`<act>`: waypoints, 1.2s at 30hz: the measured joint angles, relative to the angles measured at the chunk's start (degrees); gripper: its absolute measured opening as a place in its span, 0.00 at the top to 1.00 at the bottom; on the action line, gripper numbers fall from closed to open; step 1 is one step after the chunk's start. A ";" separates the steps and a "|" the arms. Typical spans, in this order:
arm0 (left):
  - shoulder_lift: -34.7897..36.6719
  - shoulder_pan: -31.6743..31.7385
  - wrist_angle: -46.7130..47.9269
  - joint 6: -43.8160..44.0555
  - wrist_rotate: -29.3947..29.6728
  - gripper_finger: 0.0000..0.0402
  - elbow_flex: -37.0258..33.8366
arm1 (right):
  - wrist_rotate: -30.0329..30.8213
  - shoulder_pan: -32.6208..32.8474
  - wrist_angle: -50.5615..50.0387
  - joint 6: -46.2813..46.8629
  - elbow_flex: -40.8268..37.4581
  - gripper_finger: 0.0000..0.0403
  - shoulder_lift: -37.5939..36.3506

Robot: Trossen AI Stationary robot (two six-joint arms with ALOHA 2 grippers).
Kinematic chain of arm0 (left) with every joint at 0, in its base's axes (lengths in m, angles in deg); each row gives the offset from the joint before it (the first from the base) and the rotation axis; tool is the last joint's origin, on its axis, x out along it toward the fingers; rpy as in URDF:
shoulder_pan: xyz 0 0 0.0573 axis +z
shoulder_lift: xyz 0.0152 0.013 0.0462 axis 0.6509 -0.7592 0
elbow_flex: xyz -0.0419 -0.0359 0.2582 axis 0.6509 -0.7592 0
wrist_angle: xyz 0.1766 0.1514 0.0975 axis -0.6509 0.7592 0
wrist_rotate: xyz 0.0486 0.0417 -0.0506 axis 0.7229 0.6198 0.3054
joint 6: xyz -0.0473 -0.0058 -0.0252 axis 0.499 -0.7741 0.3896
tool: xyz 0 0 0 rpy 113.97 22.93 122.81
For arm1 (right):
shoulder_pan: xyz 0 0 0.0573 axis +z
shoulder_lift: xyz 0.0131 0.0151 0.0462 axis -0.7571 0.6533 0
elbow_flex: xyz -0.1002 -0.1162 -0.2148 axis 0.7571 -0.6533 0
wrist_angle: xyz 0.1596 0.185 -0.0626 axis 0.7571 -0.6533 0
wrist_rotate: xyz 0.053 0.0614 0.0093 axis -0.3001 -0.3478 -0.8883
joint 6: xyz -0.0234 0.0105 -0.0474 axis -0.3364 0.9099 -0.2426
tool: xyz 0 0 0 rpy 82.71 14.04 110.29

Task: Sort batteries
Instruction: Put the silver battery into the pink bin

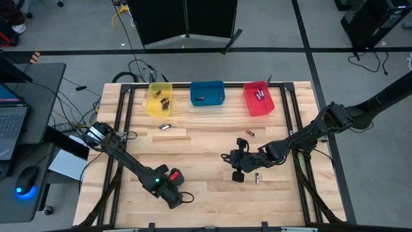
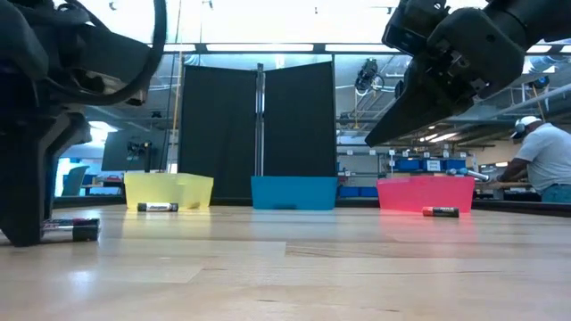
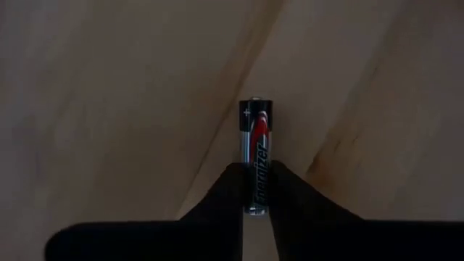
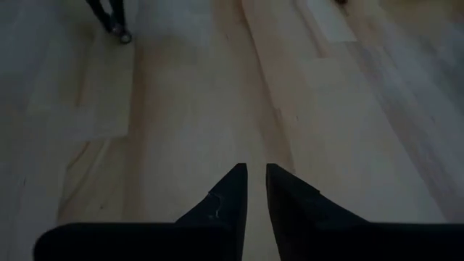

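a: left wrist view: left gripper (image 3: 255, 190) fingers clenched on a battery (image 3: 255, 156) at its lower half, over the tabletop (image 3: 109, 109).
b: handling?
a: probably light, rigid, slick, rolls; mid-body pinch best. right gripper (image 4: 256, 181) nearly closed, grasping nothing.
b: hidden?
a: bin contents from the low view.

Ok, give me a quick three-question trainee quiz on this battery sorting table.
1. True or false: the left tool is gripping a black-and-red cylindrical battery.
2. Which plastic bin stands in the middle of the row? A yellow, B blue, C red.
3. Fill in: the red plastic bin is nearest the ___ tool.
Key: 1 true. 2 B, the blue plastic bin. 3 right; the right tool is over bare wood.
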 joint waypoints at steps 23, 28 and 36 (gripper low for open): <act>3.13 29.55 -15.73 -43.28 -9.77 0.89 0.00 | 7.83 9.39 -2.37 7.70 -4.12 0.98 0.00; 3.21 33.21 -25.60 -50.27 -14.29 0.89 -0.26 | 7.16 9.42 22.41 6.76 -13.97 0.98 0.02; 3.27 34.94 -58.88 -54.54 -23.22 0.89 -6.85 | 15.13 8.88 55.69 1.85 -24.98 0.96 0.02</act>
